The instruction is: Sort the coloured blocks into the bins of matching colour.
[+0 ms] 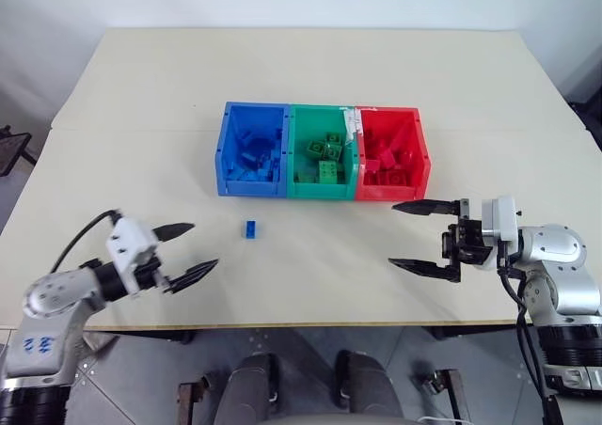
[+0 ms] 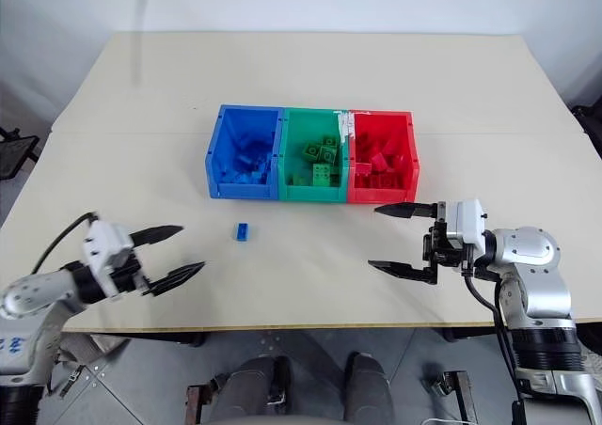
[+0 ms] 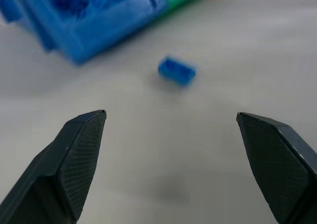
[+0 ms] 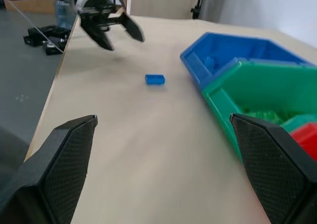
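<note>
One small blue block (image 1: 251, 228) lies loose on the table in front of the blue bin (image 1: 252, 149). Beside that bin stand the green bin (image 1: 323, 151) and the red bin (image 1: 390, 152), in a row, each holding blocks of its own colour. My left gripper (image 1: 195, 249) hangs open just left of the loose blue block (image 3: 177, 71), a short way from it, with nothing between its fingers. My right gripper (image 1: 409, 236) is open and empty too, below the red bin, its fingers pointing left towards the block (image 4: 154, 79).
The pale table (image 1: 310, 77) runs wide behind the bins; its front edge lies just below both grippers. A black cable (image 1: 80, 235) loops off my left wrist. Grey floor shows beyond the table's sides.
</note>
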Controlling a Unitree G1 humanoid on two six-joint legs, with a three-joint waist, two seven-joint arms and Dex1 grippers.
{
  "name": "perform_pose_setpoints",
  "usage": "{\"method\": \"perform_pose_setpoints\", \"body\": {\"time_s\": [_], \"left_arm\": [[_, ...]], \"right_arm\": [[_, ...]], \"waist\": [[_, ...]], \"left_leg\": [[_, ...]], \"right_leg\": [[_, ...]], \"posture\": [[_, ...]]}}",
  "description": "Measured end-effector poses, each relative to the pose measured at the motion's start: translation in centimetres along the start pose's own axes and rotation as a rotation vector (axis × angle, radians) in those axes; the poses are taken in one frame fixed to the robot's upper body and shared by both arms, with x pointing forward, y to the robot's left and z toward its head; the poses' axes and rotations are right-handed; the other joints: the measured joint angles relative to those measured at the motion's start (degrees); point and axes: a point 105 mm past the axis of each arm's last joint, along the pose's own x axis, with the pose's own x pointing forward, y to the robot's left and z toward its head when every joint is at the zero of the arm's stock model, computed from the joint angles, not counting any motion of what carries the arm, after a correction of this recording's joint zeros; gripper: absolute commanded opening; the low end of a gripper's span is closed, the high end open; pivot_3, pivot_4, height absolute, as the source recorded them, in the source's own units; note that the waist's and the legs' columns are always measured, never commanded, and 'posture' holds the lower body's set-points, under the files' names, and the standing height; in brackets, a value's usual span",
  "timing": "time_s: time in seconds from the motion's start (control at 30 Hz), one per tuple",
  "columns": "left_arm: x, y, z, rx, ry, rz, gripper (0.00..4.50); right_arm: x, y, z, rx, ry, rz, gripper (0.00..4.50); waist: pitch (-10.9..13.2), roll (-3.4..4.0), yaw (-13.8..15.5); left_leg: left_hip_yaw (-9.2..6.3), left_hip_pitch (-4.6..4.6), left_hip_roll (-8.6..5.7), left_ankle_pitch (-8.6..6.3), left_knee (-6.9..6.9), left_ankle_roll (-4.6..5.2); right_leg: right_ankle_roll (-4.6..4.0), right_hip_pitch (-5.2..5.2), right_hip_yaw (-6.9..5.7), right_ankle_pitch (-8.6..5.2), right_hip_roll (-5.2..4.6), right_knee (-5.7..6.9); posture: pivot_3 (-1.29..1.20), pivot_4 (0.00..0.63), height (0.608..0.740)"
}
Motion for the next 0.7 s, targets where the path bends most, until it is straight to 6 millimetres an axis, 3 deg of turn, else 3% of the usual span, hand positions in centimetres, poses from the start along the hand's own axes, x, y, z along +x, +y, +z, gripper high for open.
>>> {"method": "perform_pose_setpoints", "body": {"time_s": [0.2,0.37,0.53,0.63,0.7], "left_arm": [[3.6,-0.9,0.1,-0.078,0.113,0.111,4.48],[4.5,-1.8,-0.9,-0.141,0.207,0.148,4.48],[5.5,-2.4,-0.6,-0.165,0.213,0.168,4.48],[6.0,-2.6,-0.5,-0.175,0.207,0.181,3.90],[6.1,-2.5,-0.5,-0.181,0.210,0.187,3.28]], "right_arm": [[-0.2,0.5,-0.3,0.018,0.010,-0.019,4.50],[-0.4,1.0,-0.3,0.025,0.018,-0.035,4.50],[-0.6,1.1,-0.2,0.025,0.025,-0.056,4.50],[-0.6,1.1,0.0,0.016,0.024,-0.061,4.50],[-0.5,1.0,0.0,0.013,0.023,-0.062,4.50]], "waist": [[0.0,0.00,-0.1],[0.0,0.00,0.1],[0.0,0.00,0.7],[0.0,0.01,1.2],[0.0,0.01,1.4]], "left_leg": [[0.04,0.01,0.01,0.02,0.02,-0.01],[0.02,0.00,0.00,0.02,0.05,0.00],[0.02,0.01,-0.01,0.03,0.08,0.01],[0.03,0.01,-0.01,0.03,0.11,0.01],[0.02,0.01,-0.01,0.03,0.12,0.01]], "right_leg": [[0.00,-0.02,0.04,0.00,0.06,0.03],[0.00,0.01,0.05,0.00,0.06,-0.04],[0.00,0.06,0.07,0.00,0.06,-0.10],[0.00,0.06,0.09,0.00,0.06,-0.13],[0.00,0.07,0.09,0.00,0.06,-0.31]], "posture": [[0.00,0.150,0.740],[0.00,0.150,0.740],[0.00,0.150,0.740],[0.00,0.150,0.740],[0.00,0.150,0.740]]}}
